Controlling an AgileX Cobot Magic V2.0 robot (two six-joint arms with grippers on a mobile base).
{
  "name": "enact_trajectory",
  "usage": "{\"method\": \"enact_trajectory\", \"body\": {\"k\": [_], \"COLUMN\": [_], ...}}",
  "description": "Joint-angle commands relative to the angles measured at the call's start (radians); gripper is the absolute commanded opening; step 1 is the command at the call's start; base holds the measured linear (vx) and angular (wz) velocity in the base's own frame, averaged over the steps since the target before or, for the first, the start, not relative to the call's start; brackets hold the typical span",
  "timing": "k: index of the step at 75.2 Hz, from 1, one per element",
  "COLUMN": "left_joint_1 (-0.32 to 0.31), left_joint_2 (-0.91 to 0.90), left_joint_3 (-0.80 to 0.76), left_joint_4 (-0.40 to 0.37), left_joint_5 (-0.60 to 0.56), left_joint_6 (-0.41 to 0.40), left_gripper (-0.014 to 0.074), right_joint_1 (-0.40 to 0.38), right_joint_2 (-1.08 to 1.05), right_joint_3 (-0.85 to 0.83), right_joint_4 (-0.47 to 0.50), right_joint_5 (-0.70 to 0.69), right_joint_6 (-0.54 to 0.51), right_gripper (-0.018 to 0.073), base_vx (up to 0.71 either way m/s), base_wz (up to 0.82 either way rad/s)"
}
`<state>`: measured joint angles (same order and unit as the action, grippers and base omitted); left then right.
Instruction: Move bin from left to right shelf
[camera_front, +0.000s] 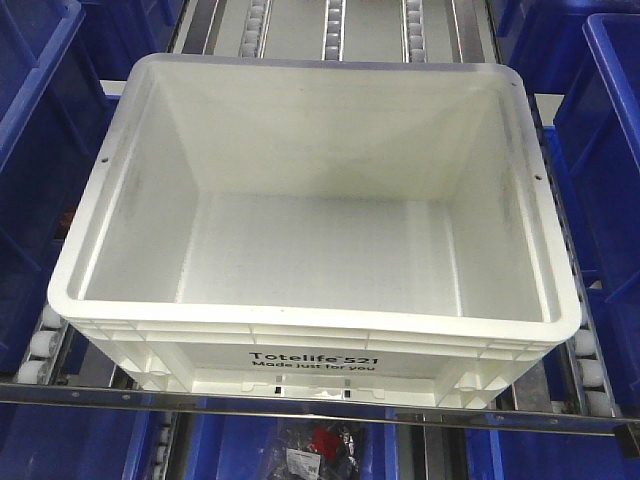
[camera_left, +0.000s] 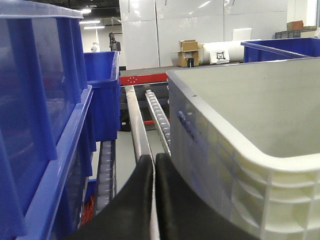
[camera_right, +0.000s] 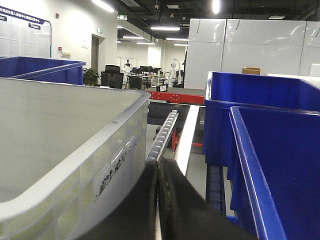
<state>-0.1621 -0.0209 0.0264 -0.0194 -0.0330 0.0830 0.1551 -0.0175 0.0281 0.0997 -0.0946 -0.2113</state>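
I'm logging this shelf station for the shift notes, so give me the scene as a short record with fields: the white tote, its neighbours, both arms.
bin: white tote, empty, sitting on the roller shelf
print: Totelife 521, on the near wall
neighbours: blue bins on both sides
left fingers: shut, holding nothing, outside the tote's left wall
right fingers: shut, holding nothing, outside its right wall
contact with tote: cannot tell

My left gripper (camera_left: 154, 160): two smooth, matte black fingers (camera_left: 177, 200), broad at the base and tapering to rounded tips, with a thin pale seam between them. My right gripper (camera_right: 158, 164): the same black, curved pair.
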Motion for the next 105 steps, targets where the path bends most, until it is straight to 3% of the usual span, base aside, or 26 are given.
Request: {"method": "enact_trajectory", "body": {"k": [1, 40, 47, 53, 63, 76, 91, 105], "left_joint_1": [0.002, 0.002, 0.002, 0.002, 0.002, 0.002, 0.002, 0.002], "left_joint_2": [-0.003, -0.003, -0.003, -0.003, -0.003, 0.070, 0.356, 0.607], "left_joint_3": [-0.017, -0.017, -0.019, -0.032, -0.088, -0.261, -0.559, -0.811], "left_joint_4": [-0.010, -0.010, -0.010, -0.010, -0.010, -0.010, -0.037, -0.037], "left_joint_5": [-0.078, -0.090, -0.159, -0.181, -0.117, 0.123, 0.370, 0.474], "left_joint_6": [-0.007, -0.010, -0.045, -0.098, -0.112, -0.115, -0.121, -0.119], "left_gripper": [-0.0006, -0.0006, -0.0006, -0.0006, -0.0006, -0.0006, -0.0006, -0.0006], "right_joint_1": [-0.001, -0.001, -0.001, -0.001, -0.001, -0.001, -0.001, -0.001], "right_joint_2": [-0.005, -0.005, -0.005, -0.005, -0.005, 0.059, 0.307, 0.578], "right_joint_3": [0.016, 0.016, 0.016, 0.002, -0.094, -0.320, -0.627, -0.864], "right_joint_4": [0.000, 0.012, 0.042, 0.040, 0.040, 0.045, 0.087, 0.099], "right_joint_5": [-0.080, -0.131, -0.240, -0.251, -0.053, 0.270, 0.573, 0.781], "right_joint_6": [0.000, 0.027, 0.116, 0.126, 0.125, 0.128, 0.128, 0.128], "right_gripper": [-0.0005, -0.0005, -0.0005, -0.0005, -0.0005, -0.0005, -0.0005, -0.0005], "base_vx": [0.00, 0.00, 0.00, 0.00, 0.00, 0.00, 0.00, 0.00], "base_wz": [0.00, 0.00, 0.00, 0.00, 0.00, 0.00, 0.00, 0.00]}}
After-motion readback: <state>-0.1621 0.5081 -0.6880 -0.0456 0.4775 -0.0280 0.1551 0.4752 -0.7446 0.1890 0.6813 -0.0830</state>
